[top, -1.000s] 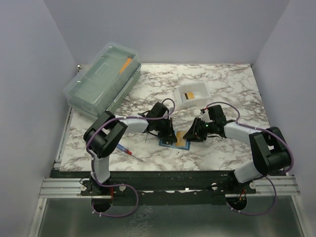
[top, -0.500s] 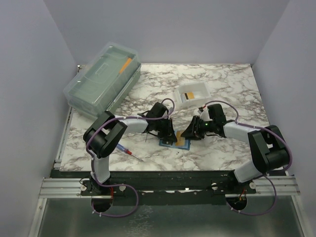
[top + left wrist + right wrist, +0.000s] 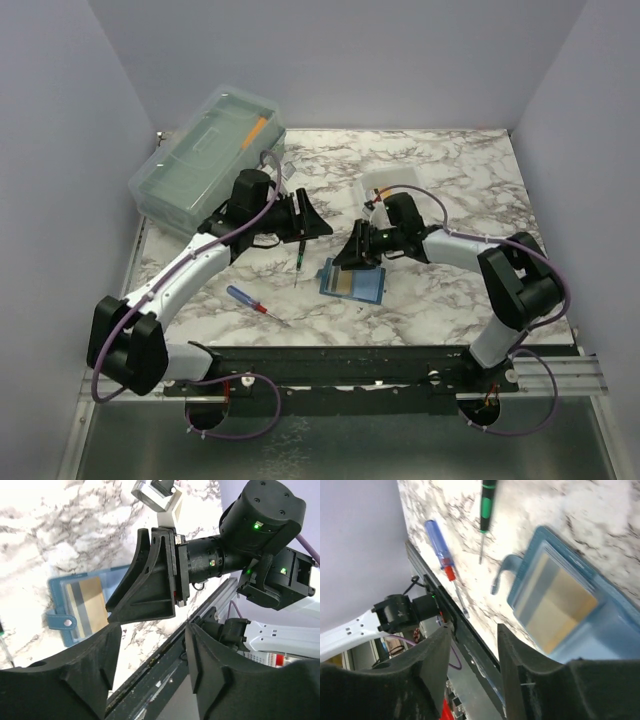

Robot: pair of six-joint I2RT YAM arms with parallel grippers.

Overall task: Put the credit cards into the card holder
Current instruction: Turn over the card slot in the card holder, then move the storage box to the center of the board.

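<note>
The teal card holder (image 3: 366,288) lies open and flat on the marble table, its snap tab (image 3: 62,622) sticking out. A yellow-gold credit card (image 3: 93,600) sits in its slot, its dark stripe (image 3: 76,596) showing. The same gold credit card (image 3: 555,605) shows in the card holder (image 3: 607,630) below the right wrist. My left gripper (image 3: 310,222) hangs open and empty up and to the left of the holder. My right gripper (image 3: 349,256) is open too, empty, just above the holder's far edge. Left fingers (image 3: 75,675) and right fingers (image 3: 527,680) frame only the table edge.
A green screwdriver (image 3: 299,262) and a blue-and-red screwdriver (image 3: 254,302) lie left of the holder. A small white tray (image 3: 392,181) stands behind the right arm. A big clear lidded box (image 3: 205,160) fills the back left. The black rail (image 3: 340,355) marks the near edge.
My left gripper let go, opened and pulled up and back to the left, off the card holder. My right gripper shifted left and opened slightly. The holder now lies uncovered.
</note>
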